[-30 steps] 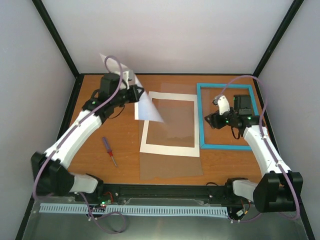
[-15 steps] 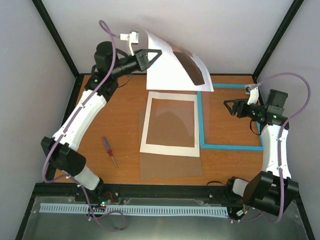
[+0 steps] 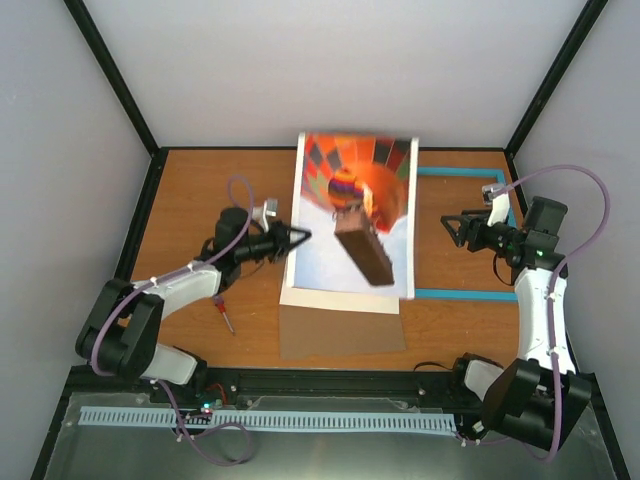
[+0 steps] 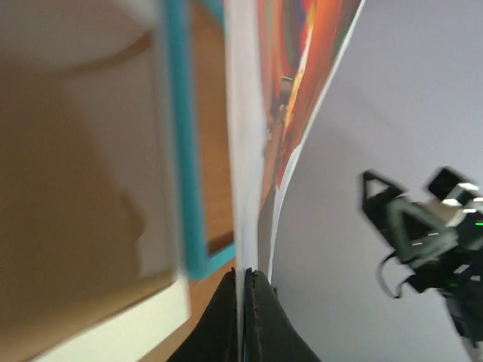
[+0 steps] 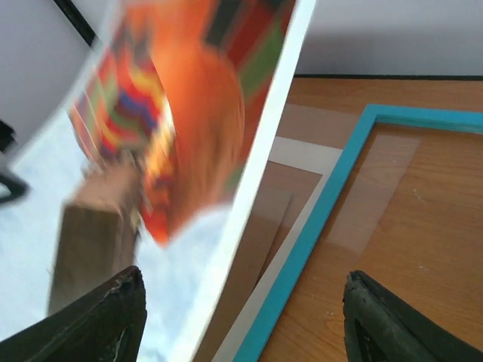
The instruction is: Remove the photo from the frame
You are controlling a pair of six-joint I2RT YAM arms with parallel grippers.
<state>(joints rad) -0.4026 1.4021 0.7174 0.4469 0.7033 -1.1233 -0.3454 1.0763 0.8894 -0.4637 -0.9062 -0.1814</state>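
Now the rectangular paper photo [image 3: 352, 225] of a striped hot-air balloon hangs above the brown wooden table [image 3: 190, 200], its left edge pinched tight in the left hand [image 3: 300, 237]. The right hand [image 3: 451, 230], spread wide and empty, hovers over the thin turquoise frame [image 3: 460, 293] lying flat.

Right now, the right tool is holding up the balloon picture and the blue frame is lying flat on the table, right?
Not quite. It is the left tool that holds up the balloon picture, pinching its edge, as the left wrist view shows. The right tool is open and holds nothing. The blue frame does lie flat on the table.
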